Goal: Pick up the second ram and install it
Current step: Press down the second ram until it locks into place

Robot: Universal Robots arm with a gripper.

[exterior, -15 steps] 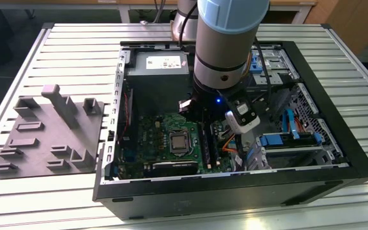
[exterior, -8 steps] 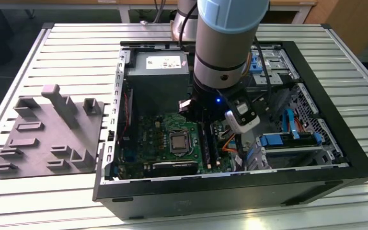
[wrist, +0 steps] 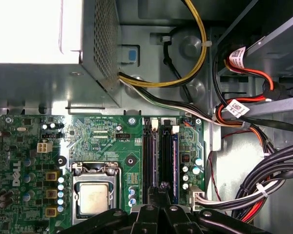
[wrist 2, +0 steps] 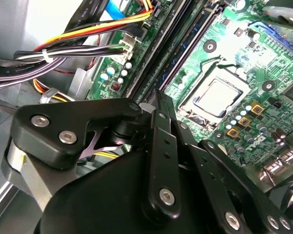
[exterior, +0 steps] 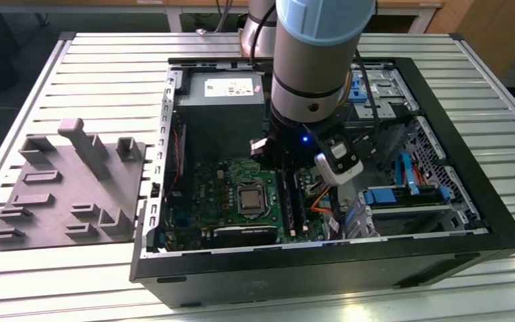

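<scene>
My gripper (wrist: 161, 189) is low inside the open computer case (exterior: 150, 268), right over the memory slots (wrist: 158, 156) of the green motherboard (exterior: 222, 194). Its black fingers (wrist 2: 158, 105) stand pressed together, tips at the slot row. Long dark sticks stand in the slots. One has a blue label (wrist: 175, 161); a darker one, which I take for the second ram (wrist: 166, 156), runs straight under the fingertips. The tips do not pinch it. In the exterior view the arm (exterior: 316, 60) covers the gripper tips.
The processor socket (wrist: 94, 197) lies beside the slots, and the power supply box (exterior: 220, 100) sits behind the board. Cable bundles (wrist: 263, 180) crowd the other side of the slots. A grey holder tray (exterior: 70, 188) rests on the slatted table at the exterior view's left.
</scene>
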